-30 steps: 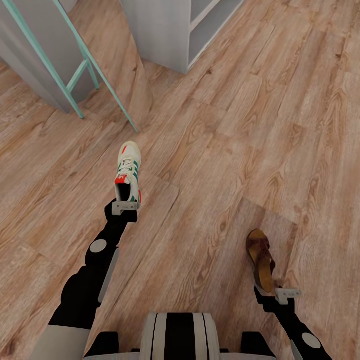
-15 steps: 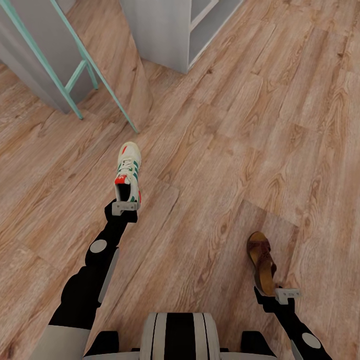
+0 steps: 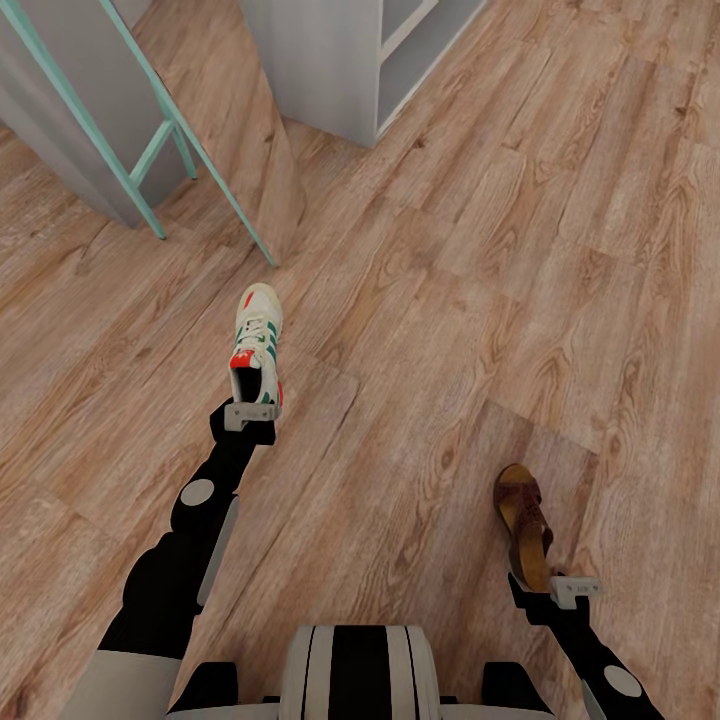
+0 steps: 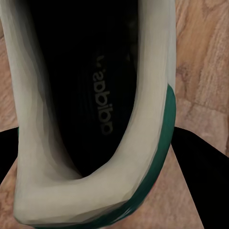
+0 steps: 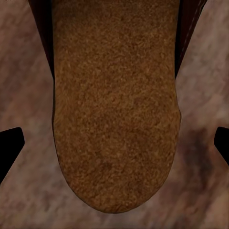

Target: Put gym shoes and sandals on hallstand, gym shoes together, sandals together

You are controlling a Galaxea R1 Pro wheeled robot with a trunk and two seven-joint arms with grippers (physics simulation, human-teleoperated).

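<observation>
Nearest you, the right gripper (image 3: pixel 553 588) sits at the heel of one brown sandal (image 3: pixel 525 520), which points away from you over the corridor floor (image 3: pixel 480 300). In the right wrist view the tan footbed (image 5: pixel 117 105) lies between two dark fingertips (image 5: pixel 9 143) that stand well apart from its edges, so the jaws are wide and not touching it. Farther out and to the left of the sandal, the left gripper (image 3: pixel 250 412) meets the heel of one gym shoe (image 3: pixel 257 345), toe pointing away. In the left wrist view the shoe's heel opening (image 4: pixel 95 109) lies between the dark fingers (image 4: pixel 200 167); you cannot tell whether they press on it. Beyond the gym shoe stands the teal-framed mirror (image 3: pixel 150 150), and farthest off, right of the mirror, the pale hallstand (image 3: pixel 340 60).
</observation>
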